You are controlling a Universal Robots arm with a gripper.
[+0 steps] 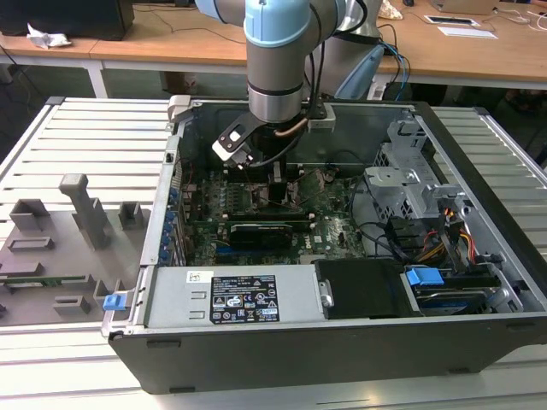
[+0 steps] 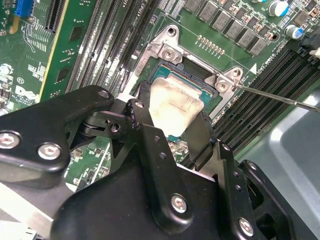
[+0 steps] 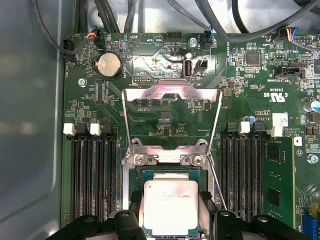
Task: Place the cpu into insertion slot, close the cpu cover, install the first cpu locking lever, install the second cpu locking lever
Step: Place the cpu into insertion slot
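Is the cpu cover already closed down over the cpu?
No: in the first wrist view the cpu cover stands swung open on its hinge, with nothing lying over the metal top of the cpu.

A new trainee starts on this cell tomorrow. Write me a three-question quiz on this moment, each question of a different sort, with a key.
1. True or false: the cpu cover lies shut over the insertion slot.
2. What is between the pincer's fingers? A a cable; B the cpu; C a memory card.
3. Fill in: long black memory slots flank the insertion slot on ___ sides.
Key: 1 false, it stands open; 2 B; 3 both.
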